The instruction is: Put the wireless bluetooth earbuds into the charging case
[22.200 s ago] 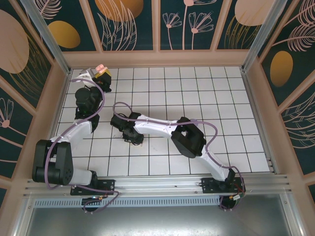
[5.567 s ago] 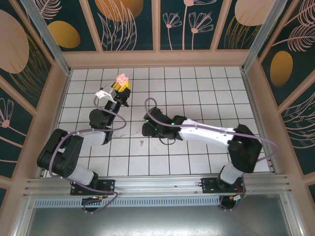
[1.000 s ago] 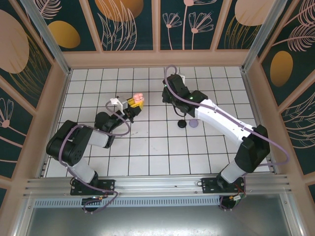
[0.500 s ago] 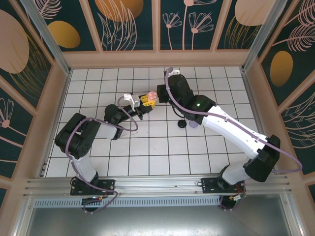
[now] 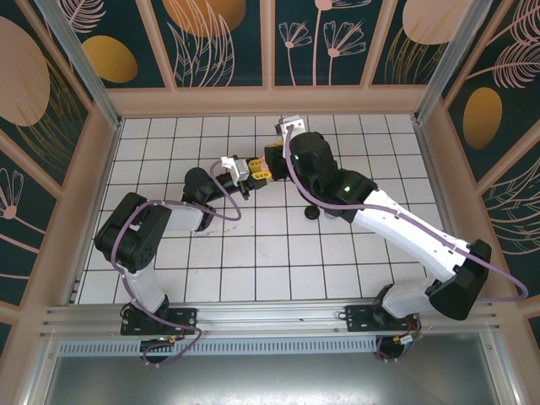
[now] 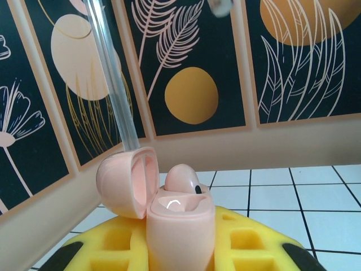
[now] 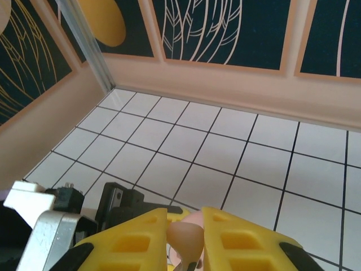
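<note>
While the white tiled table point(image 5: 371, 143) lay under both arms, the left claw point(image 5: 251, 168) and the right claw point(image 5: 272, 160) were seen tip to tip. The left claw was clenched on the pink charging case point(image 6: 179, 226), held upright with its lid point(image 6: 125, 182) tipped open. A black round case point(image 5: 312, 212) was seen a little in front of the right claw. One pink earbud point(image 6: 181, 179) was seated in the pink case. A second pink earbud point(image 7: 186, 238) was pinched between the right claw's yellow fingers point(image 7: 127, 243).

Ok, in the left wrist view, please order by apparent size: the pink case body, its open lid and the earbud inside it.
1. Case body, though the frame cuts it off below.
2. Lid, nearly as large.
3. Earbud, clearly smallest.
</note>
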### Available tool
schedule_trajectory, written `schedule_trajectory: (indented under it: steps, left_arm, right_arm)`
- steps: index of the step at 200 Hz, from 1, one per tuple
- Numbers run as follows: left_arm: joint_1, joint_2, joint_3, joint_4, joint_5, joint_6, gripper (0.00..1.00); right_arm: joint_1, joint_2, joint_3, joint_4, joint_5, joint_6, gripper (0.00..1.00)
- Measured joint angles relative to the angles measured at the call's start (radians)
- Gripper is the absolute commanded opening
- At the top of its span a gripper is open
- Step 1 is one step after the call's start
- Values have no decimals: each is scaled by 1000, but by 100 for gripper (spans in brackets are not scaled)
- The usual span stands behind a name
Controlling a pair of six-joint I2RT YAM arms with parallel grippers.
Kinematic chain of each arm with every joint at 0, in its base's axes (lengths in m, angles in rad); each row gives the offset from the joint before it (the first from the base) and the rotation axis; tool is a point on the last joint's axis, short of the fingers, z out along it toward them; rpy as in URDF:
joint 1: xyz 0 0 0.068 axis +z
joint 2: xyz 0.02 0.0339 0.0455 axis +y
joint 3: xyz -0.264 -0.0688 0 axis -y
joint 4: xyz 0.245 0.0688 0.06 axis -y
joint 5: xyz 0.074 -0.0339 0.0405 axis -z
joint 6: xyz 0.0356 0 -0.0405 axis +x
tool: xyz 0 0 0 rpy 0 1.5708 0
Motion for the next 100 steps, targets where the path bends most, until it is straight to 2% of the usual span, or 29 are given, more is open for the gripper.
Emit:
schedule_trajectory:
  steps: [100]
  left_arm:
    - [-6, -29, 2, 5, 18, -2, 0]
  right_arm:
    - [2, 10, -38, 16, -6, -14, 19]
